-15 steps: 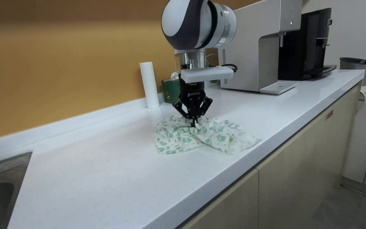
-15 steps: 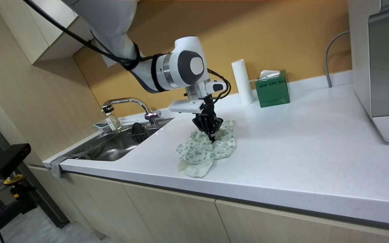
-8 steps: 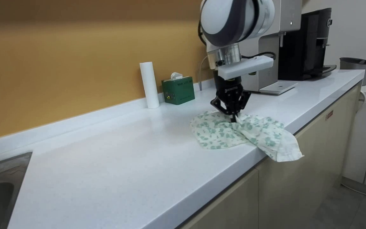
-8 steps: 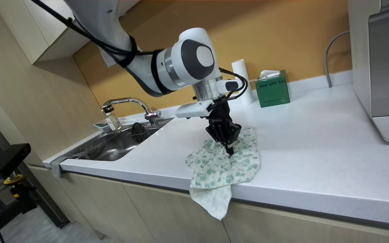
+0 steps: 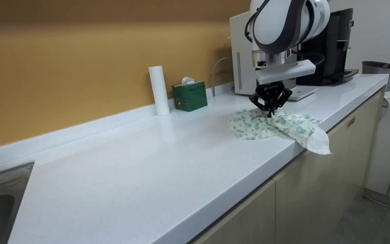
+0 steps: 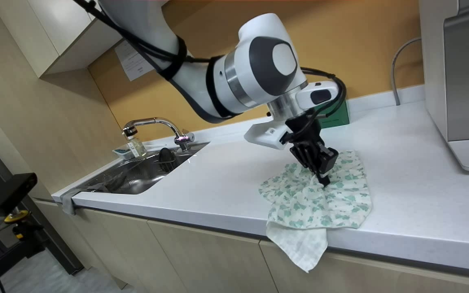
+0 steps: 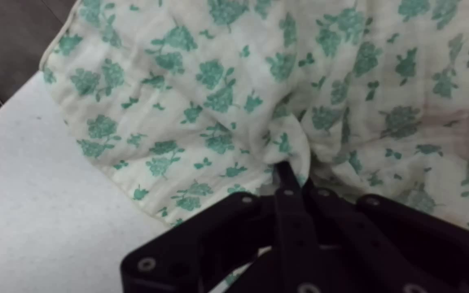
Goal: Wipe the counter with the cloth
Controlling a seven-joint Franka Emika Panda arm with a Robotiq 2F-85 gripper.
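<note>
Cloth (image 6: 316, 207), white with green print, lies on the counter (image 5: 120, 169), one corner over the front edge in both exterior views. Gripper (image 7: 296, 177) above it, fingers closed on a bunched fold mid-cloth; tips dark in the wrist view, depth of the pinch hard to judge. Wide run of surface from cloth to sink (image 5: 7, 178); more toward the gray machine (image 6: 468, 89). Green tissue box (image 5: 190, 97) and white roll (image 5: 159, 90) stand along the back edge, apart from the cloth.

Wrist view: cloth (image 7: 234, 93) cut off at top, right.
</note>
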